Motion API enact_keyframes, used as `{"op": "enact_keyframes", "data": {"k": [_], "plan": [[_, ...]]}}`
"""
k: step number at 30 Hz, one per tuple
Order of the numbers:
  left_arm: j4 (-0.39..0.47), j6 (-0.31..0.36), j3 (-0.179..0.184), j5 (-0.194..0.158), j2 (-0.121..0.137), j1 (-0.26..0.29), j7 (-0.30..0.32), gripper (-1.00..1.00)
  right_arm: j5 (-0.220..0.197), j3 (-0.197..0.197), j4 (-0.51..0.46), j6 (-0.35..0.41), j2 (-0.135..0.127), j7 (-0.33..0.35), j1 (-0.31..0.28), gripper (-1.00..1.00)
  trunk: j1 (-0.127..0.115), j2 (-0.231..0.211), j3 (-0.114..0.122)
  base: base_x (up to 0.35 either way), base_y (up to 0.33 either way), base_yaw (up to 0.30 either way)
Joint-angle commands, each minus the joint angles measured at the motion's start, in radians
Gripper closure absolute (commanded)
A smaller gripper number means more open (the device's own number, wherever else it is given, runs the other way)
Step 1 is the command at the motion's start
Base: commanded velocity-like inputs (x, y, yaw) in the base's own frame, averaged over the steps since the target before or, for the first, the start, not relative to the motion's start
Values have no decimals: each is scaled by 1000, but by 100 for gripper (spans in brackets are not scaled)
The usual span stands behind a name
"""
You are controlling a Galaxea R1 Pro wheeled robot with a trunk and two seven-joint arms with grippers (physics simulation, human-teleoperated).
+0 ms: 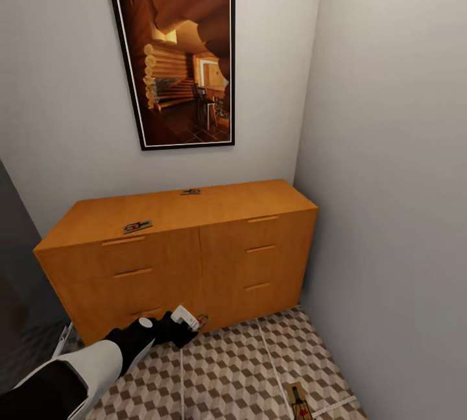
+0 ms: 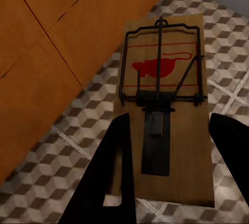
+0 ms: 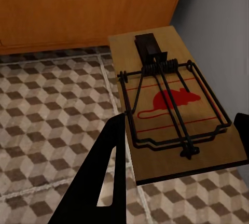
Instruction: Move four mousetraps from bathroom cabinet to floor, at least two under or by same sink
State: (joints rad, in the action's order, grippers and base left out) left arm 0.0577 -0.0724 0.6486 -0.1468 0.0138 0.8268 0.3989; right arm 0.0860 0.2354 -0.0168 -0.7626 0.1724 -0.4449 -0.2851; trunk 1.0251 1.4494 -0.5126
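**Orange wood, patterned tiles, and two traps close to the floor**

Orange-brown wood makes the cabinet (image 1: pixel 194 258), the largest thing here; it stands against the wall in the corner of the room. On its top lie two mousetraps: one near the front edge toward the left end (image 1: pixel 137 226), one at the back edge near the middle (image 1: pixel 191 192). Below is the bathroom floor (image 1: pixel 227 374) with its cube-pattern tiles. No sink is visible from here.

The left pincer (image 1: pixel 188 323) is low in front of the cabinet base, and a third mousetrap (image 2: pixel 166 115) lies between its dark fingers (image 2: pixel 116 172), which stand wide on both long sides of the board. I cannot tell if they press it or if the board rests on the tiles already.

A fourth mousetrap (image 3: pixel 174 102) sits between the fingers of the right pincer (image 3: pixel 179 146), at the foot of the grey wall; in the head view it shows near the lower edge (image 1: pixel 298 400). Whether this pincer grips it, I also cannot tell.

To do this step well, I think each board should come flat on the tiles before the fingers part, then the arm lifts straight up. At least two traps must finish beside one sink, so this corner may not be enough.
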Motion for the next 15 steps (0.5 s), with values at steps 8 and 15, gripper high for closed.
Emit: {"op": "enact_keyframes", "data": {"k": [8,15], "plan": [[-132,-365,6,-79,25,-22,-1,100,10,-3,-5,0,-12,-14,-1,100,0,1,-1,0,0,0],[-137,-412,5,-84,53,-78,-12,100,12,-4,-67,28,-29,-34,0,100,0,1,-1,0,0,0]]}}
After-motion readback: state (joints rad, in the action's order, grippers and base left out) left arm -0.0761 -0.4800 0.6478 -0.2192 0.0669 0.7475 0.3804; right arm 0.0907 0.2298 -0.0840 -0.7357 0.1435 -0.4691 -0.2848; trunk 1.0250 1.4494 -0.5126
